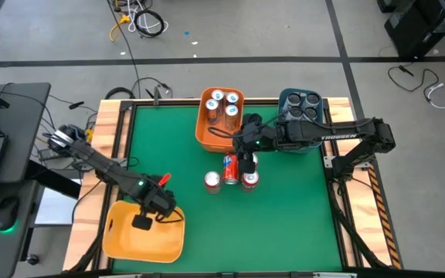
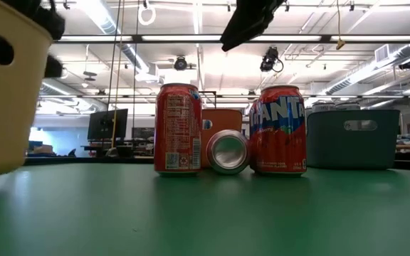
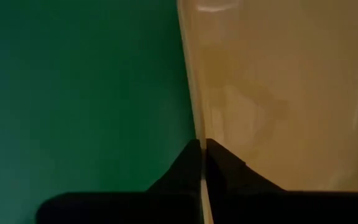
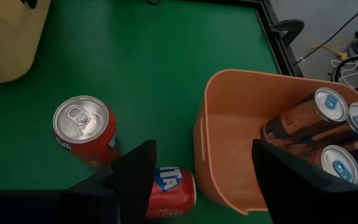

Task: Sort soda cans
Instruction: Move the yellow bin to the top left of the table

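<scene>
Looking down at your table, you can see the sorting is partly done. The orange bin (image 1: 207,127) holds white cans with blue marks (image 1: 224,104); four tops show from above, and your right wrist camera shows four too. The blue bin (image 1: 303,145) holds dark cans (image 1: 301,106), and four tops show there. Four red cans (image 1: 230,171) are not sorted yet. They sit on the green table (image 1: 284,208), close together near the middle. Three stand up and one lies on its side between them. The yellow bin (image 1: 126,239) looks empty, so I think the red cans belong in it.

Your left gripper (image 1: 142,222) is pinched shut on the wall of the yellow bin, one finger on each side. Your right gripper (image 1: 246,164) hangs over the red cans with its fingers wide apart, holding nothing.

Some things are hard to see. The right arm covers part of the blue bin and part of the red cans from above, so you cannot be sure a fifth red can is not hiding there. The left gripper covers a bit of the yellow bin's floor.
</scene>
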Available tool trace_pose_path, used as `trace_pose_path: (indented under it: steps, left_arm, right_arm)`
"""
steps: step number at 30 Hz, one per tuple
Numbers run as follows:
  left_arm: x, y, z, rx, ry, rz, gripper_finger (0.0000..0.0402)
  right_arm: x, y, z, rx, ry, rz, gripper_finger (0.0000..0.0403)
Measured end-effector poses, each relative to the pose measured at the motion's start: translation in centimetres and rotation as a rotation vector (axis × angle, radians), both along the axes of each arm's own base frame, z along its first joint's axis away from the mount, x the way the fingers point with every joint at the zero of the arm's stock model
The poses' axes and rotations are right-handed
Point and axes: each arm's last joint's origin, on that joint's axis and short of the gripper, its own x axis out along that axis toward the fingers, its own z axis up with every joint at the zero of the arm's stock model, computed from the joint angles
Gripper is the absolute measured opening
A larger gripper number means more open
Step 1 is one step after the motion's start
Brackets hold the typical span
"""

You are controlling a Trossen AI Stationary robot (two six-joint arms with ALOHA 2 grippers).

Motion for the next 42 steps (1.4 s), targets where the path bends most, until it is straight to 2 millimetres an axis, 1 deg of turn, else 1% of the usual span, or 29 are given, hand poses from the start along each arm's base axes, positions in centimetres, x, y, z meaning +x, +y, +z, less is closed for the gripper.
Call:
trace_pose_path:
  steps: [6,11,14,16,21,24,27,29,33,36,38,39,42]
  left_arm:
    - [2.2,0.1,2.2,0.105,-0.034,-0.187,0.0005]
    - [4.2,-0.5,3.2,0.191,-0.036,-0.450,0.0004]
    - [5.4,-1.1,3.0,0.229,-0.009,-0.609,0.0003]
    - [6.1,-1.4,2.5,0.234,0.006,-0.662,0.0006]
    - [7.3,-2.0,1.0,0.263,0.053,-0.692,0.0034]
    - [7.8,-2.2,0.8,0.276,0.062,-0.691,0.0056]
    - [8.1,-2.4,1.2,0.284,0.044,-0.654,0.0080]
    - [8.4,-2.5,1.8,0.287,0.023,-0.630,0.0096]
    - [8.4,-2.4,4.0,0.312,0.030,-0.509,0.0123]
    - [7.7,-2.0,5.7,0.346,0.097,-0.353,0.0128]
    - [7.1,-1.6,6.5,0.347,0.066,-0.189,0.0119]
    - [6.6,-1.2,6.9,0.316,0.051,-0.108,0.0109]
    - [4.4,0.1,7.8,0.284,0.047,0.128,0.0053]
  right_arm:
    - [0.0,0.5,-0.1,0.007,0.006,0.010,0.0247]
    - [-0.3,1.3,-0.3,0.038,0.036,0.022,0.0246]
    - [-0.4,2.0,-0.4,0.047,0.054,0.036,0.0241]
    - [-0.5,2.5,-0.5,0.054,0.055,0.042,0.0238]
    - [-0.6,3.6,-0.5,0.060,0.056,0.069,0.0233]
    - [-0.6,3.9,-0.5,0.062,0.055,0.077,0.0233]
    - [-0.6,3.9,-0.5,0.065,0.054,0.075,0.0235]
    - [-0.6,3.9,-0.5,0.065,0.054,0.074,0.0235]
    - [-0.6,3.9,-0.5,0.065,0.052,0.075,0.0232]
    - [-0.6,3.9,-0.4,0.065,0.051,0.075,0.0231]
    - [-0.6,3.9,-0.4,0.065,0.051,0.075,0.0231]
    - [-0.6,3.9,-0.4,0.065,0.051,0.075,0.0231]
    - [-0.6,3.9,-0.5,0.065,0.053,0.075,0.0228]
